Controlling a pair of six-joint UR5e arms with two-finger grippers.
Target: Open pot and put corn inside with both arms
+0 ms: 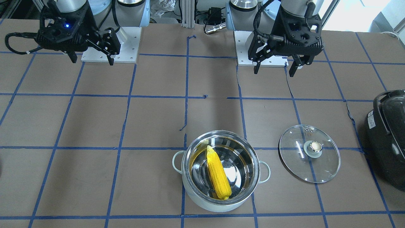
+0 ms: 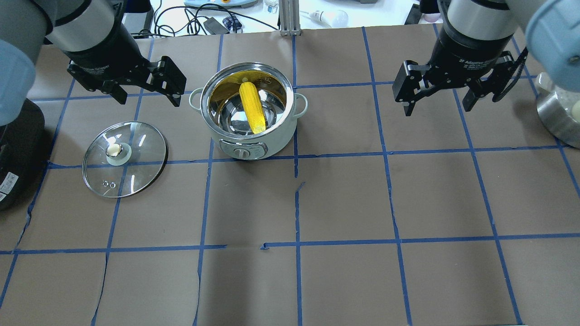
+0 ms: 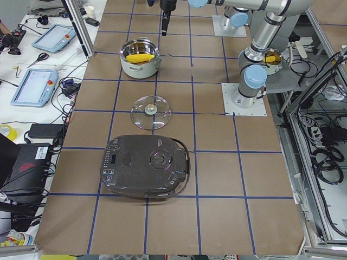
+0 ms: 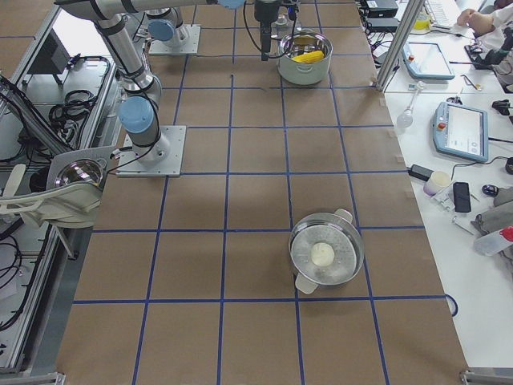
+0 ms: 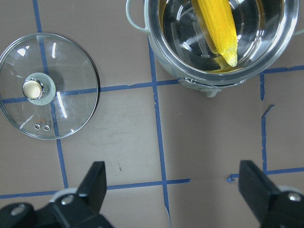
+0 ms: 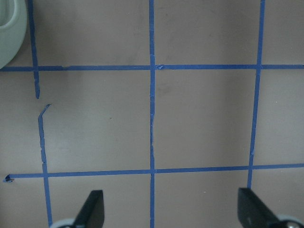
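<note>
Corn (image 2: 252,106) inside open pot (image 2: 276,136)

Pot (image 1: 221,193) glossy steel inside; lid (image 1: 309,153) clear glass; table (image 1: 95,177) matt paper

Left arm (image 2: 77,25) and right arm (image 2: 476,20): silver-grey tubular links, pale-blue joint caps (image 2: 550,27), each on a white square base plate (image 1: 129,44) with small screw holes. Left gripper (image 2: 149,99) and right gripper (image 2: 437,107): matte black, two-fingered, with white lettering (image 2: 471,61) on the right collar. A black cable (image 1: 15,50) loops off the right wrist; blue LED (image 1: 67,25) lit on its housing
</note>
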